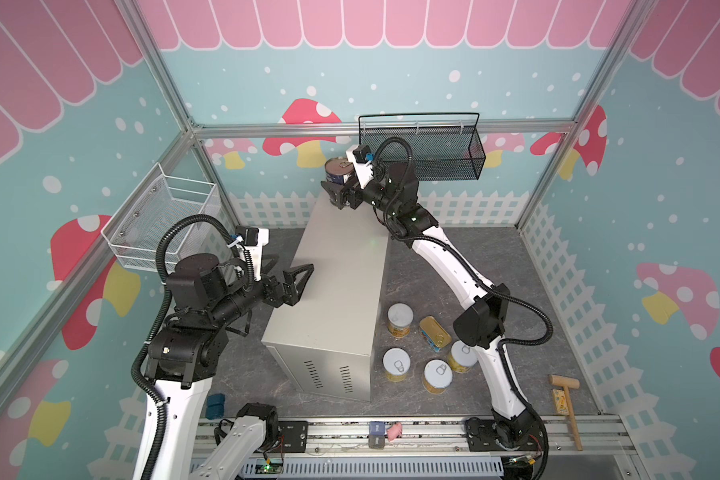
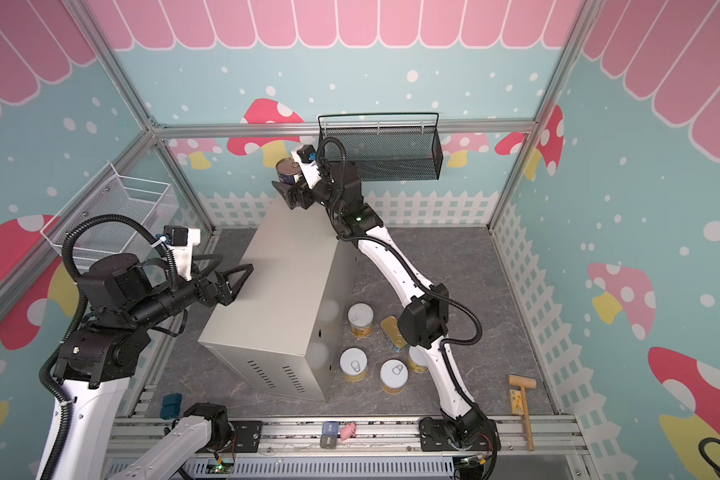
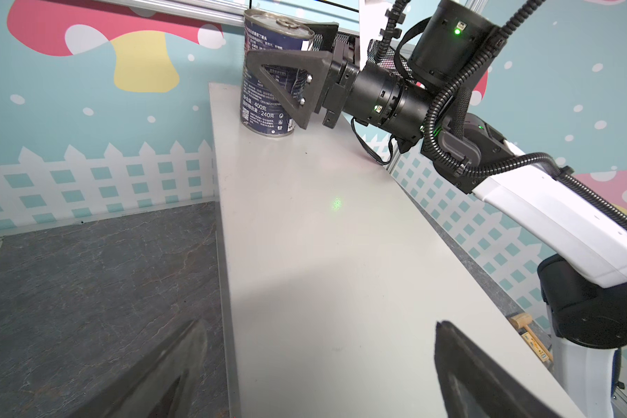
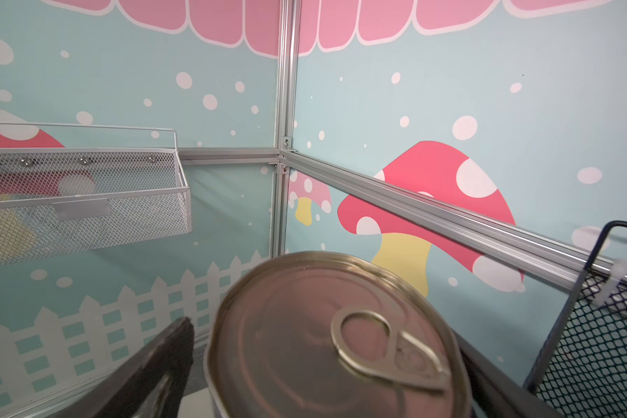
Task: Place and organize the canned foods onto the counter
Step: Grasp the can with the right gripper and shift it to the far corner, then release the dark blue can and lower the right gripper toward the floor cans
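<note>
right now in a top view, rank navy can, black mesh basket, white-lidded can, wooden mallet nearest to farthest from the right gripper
1. navy can, inside the right gripper
2. black mesh basket, back wall
3. white-lidded can, down beside the counter
4. wooden mallet, front right

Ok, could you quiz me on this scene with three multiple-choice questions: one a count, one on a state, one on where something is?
1. How many tins sit on the grey floor? A) three B) five C) seven
2. The left pincer is: A) open, empty B) shut on a tin C) shut, empty
3. Where is the navy can? A) on the grey floor B) on the counter's far end C) in the left pincer

Answers: 1B, five cluster beside the counter. 2A, its fingers are spread with nothing between. 3B, it stands upright on the box top near the back wall.
</note>
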Robot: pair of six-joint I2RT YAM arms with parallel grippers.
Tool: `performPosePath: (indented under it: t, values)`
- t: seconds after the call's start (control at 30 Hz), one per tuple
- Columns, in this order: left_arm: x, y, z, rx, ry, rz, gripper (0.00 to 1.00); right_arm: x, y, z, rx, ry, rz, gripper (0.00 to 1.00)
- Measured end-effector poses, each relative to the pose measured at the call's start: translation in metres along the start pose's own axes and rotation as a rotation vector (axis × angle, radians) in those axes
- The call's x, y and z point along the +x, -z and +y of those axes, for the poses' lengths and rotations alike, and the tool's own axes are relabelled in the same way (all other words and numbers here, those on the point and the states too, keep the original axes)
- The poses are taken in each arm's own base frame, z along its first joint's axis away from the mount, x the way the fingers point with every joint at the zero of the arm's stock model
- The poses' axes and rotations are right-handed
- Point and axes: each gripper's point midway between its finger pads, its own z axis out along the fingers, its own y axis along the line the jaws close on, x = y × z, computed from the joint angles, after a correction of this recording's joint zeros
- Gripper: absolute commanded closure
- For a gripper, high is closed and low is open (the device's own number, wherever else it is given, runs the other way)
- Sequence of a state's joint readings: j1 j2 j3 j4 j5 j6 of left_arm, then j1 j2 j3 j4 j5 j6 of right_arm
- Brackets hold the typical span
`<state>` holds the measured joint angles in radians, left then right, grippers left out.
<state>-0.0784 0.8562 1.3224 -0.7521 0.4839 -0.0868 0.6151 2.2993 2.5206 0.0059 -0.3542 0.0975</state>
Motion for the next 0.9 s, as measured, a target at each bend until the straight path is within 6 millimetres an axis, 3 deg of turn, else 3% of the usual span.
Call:
performPosePath:
  t: [0.13, 0.3, 0.47, 0.6, 0.73, 0.9]
  values:
    - [0.0, -0.001, 0.0, 0.001, 0.007, -0.001, 0.01, -0.009, 0.014, 0.0, 0.027, 0.001, 0.028, 0.01]
    - [0.001, -0.003, 0.001, 0.004, 0.011, 0.006, 0.01, -0.037, 0.057, 0.004, 0.077, 0.019, 0.061, 0.01]
    - [-0.001, -0.005, -0.001, 0.02, 0.016, 0.012, 0.01, -0.071, 0.136, 0.017, 0.154, 0.034, 0.088, 0.01]
    - [-0.002, -0.004, -0.007, 0.05, 0.019, 0.018, 0.01, -0.083, 0.206, 0.024, 0.253, 0.024, 0.129, 0.01]
    - [0.003, -0.004, -0.016, 0.088, 0.022, 0.041, 0.01, -0.06, 0.275, 0.023, 0.399, -0.019, 0.233, 0.01]
    - [0.013, 0.0, -0.043, 0.18, -0.013, 0.096, 0.01, 0.004, 0.334, 0.021, 0.547, -0.106, 0.454, 0.01]
